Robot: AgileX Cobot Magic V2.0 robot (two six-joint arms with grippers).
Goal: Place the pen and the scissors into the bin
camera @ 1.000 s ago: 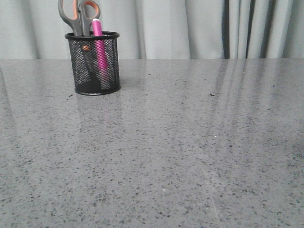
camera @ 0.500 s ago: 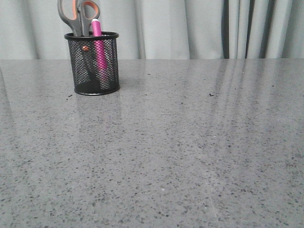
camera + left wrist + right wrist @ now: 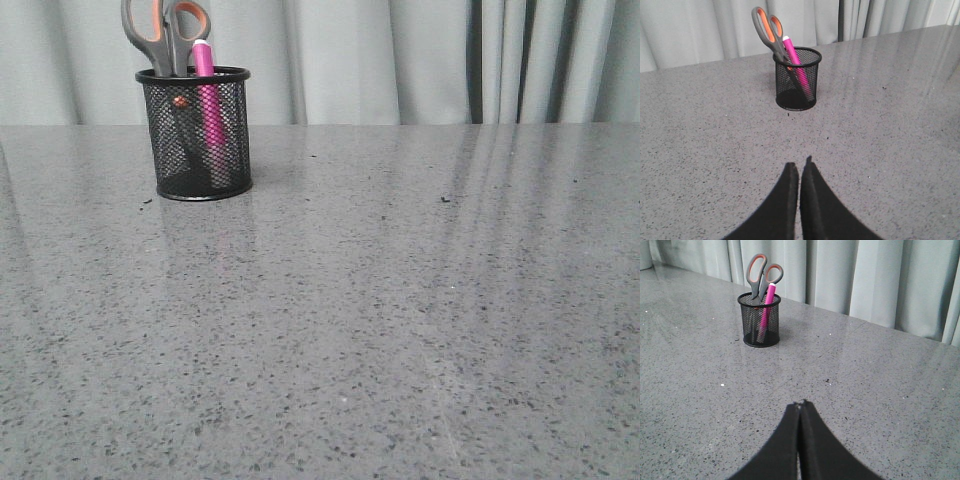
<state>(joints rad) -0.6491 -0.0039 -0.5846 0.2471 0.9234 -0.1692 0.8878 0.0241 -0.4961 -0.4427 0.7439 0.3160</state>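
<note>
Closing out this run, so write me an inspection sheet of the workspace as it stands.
Surface: grey speckled table, a few dark specks.
Job's things: pen and scissors stand in the bin, handles up.
Clutter: nothing seen.
Grippers: left hand shut, empty, away from the bin; right hand shut, empty, away from the bin.
Cables: nothing seen.
Surroundings: pale curtain behind the table.

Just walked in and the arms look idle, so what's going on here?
Nothing is being handled. The pen and the scissors stand in the bin at the far left of the table, handles up. The left hand and right hand are shut, empty and well back from it. The job looks done.
</note>
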